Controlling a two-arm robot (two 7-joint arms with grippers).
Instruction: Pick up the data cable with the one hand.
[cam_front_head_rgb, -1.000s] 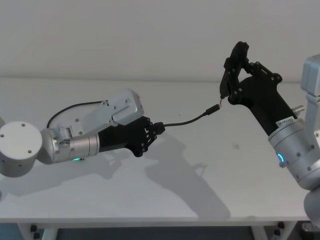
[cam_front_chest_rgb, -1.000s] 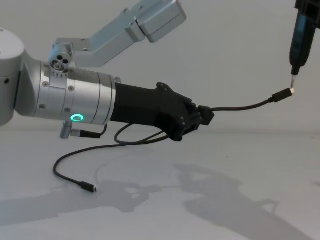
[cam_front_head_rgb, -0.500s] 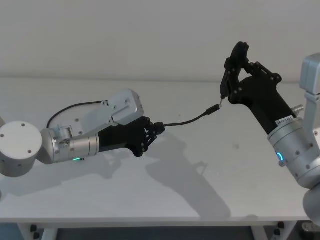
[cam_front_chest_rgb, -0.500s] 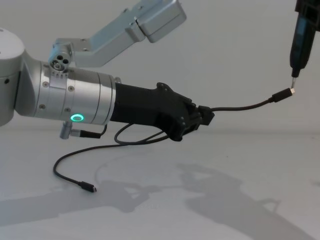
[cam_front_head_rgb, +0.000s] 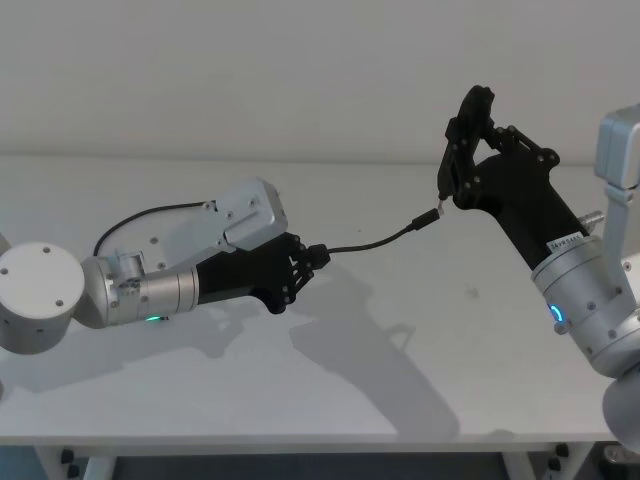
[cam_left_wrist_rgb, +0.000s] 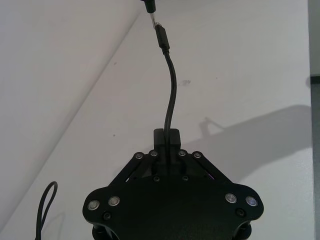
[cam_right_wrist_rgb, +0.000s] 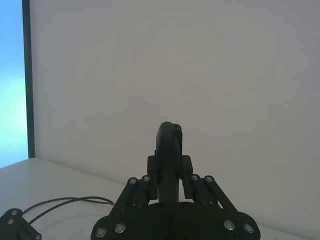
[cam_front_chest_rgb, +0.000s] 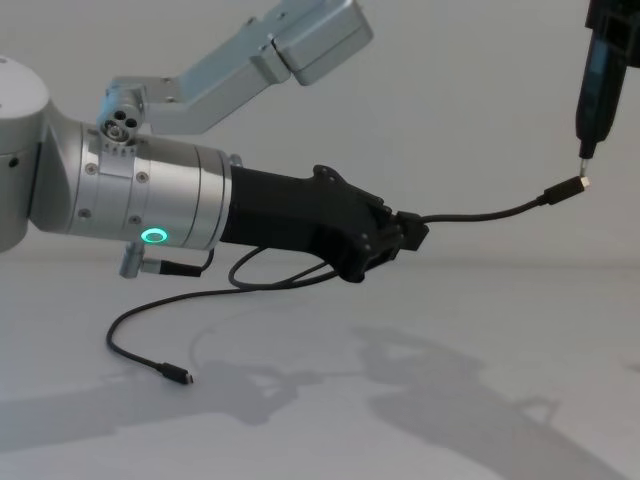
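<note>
Holding: left gripper (cam_front_head_rgb: 318, 255), fingers closed on the data cable (cam_front_head_rgb: 375, 241) partway along its length, raised clear of the surface (cam_front_head_rgb: 400, 400)
- Cable, forward run: arches out from the left fingers to the silver-tipped plug (cam_front_chest_rgb: 578, 184), which hangs in the air just under the tip of the right gripper's tool; whether tip and plug touch cannot be told
- Cable, trailing run: droops behind the left gripper in a loop, far plug (cam_front_chest_rgb: 178, 376) lying on the surface
- Right gripper: fingers closed on a black pen-like tool with a thin metal tip
- Step in hand, judged: lift is made; grip wants keeping firm and level, since the cord is thin and could slide through the pads
- Handling note: raise slowly so the trailing loop does not snag or whip
- Room: open surface ahead and to both sides; front edge lies below the arms; right gripper stands close to the free plug, so that side is the tight one
</note>
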